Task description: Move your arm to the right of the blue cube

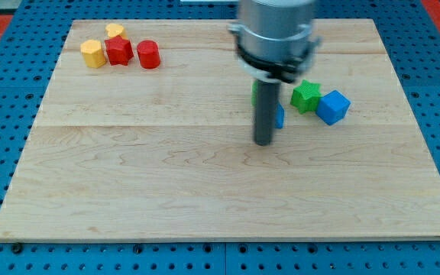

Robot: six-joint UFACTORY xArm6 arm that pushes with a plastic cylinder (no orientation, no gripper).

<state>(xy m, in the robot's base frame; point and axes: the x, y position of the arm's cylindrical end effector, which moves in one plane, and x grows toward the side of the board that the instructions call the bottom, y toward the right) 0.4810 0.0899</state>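
The blue cube (332, 106) sits on the wooden board at the view's right, touching a green block (305, 96) on its left. My tip (263, 142) is on the board to the left of and slightly below both. The rod hides most of another blue block (279, 116) and a green block (255, 92) right behind it.
At the view's top left is a cluster: a yellow block (92, 53), a second yellow block (114, 30), a red star-shaped block (118, 51) and a red block (148, 54). The board's right edge (422, 137) lies beyond the blue cube.
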